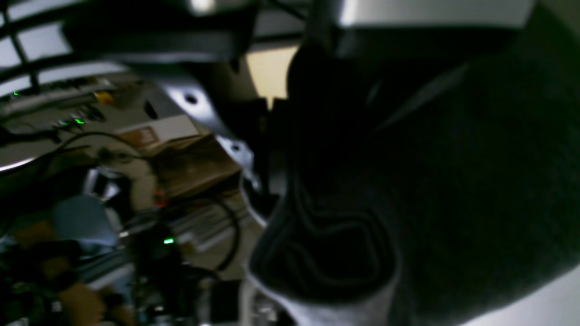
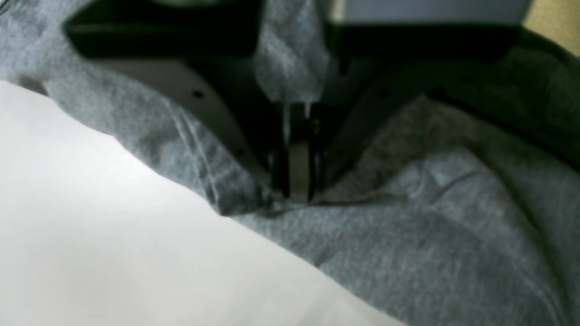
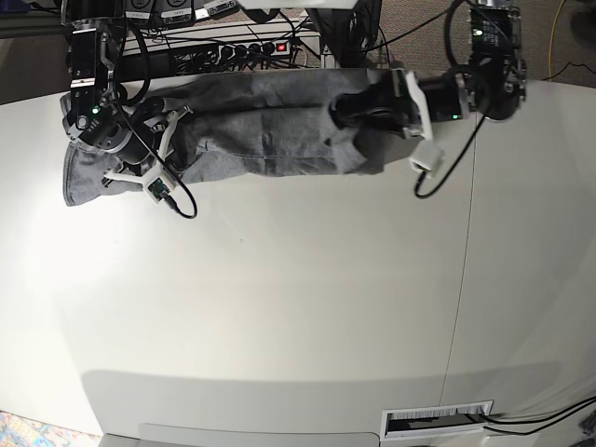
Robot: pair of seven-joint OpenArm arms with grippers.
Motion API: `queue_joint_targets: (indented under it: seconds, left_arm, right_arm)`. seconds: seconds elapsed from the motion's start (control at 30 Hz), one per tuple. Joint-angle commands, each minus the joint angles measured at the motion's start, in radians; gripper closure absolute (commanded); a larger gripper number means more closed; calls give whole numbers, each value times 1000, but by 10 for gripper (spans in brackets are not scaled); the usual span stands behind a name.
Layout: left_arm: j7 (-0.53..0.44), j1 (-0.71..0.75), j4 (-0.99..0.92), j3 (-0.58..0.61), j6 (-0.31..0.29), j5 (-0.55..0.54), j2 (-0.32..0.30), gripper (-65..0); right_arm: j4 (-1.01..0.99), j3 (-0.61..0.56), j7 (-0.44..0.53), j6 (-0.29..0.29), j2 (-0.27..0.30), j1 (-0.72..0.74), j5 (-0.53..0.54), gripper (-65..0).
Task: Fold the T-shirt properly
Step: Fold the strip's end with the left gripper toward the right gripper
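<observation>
The grey T-shirt lies bunched in a long band along the table's far edge. My right gripper, on the left of the base view, is over the shirt's left part. In the right wrist view it is shut on a fold of the T-shirt, and cloth runs up between its fingers. My left gripper holds the shirt's right end. In the dark left wrist view the T-shirt is bunched around the gripper, which is shut on it, and one finger is hidden by cloth.
The white table stretches toward the near side, with a seam on the right. Behind the far edge are a power strip and cables. A black cable loops from the right arm to its wrist camera.
</observation>
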Motion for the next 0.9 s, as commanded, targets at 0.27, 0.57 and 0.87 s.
queue_joint_targets:
  seconds: [0.27, 0.57, 0.87]
  left_arm:
    - [-170, -30, 18, 107, -8, 98, 89, 0]
    - [-202, -29, 18, 166, -8, 196, 91, -134]
    - [-191, -53, 18, 166, -8, 226, 88, -253]
  right_arm:
    - [13, 6, 6, -2, 14, 11, 7, -18]
    - [13, 6, 12, -2, 14, 12, 8, -18]
    - [13, 7, 18, -2, 14, 12, 7, -18]
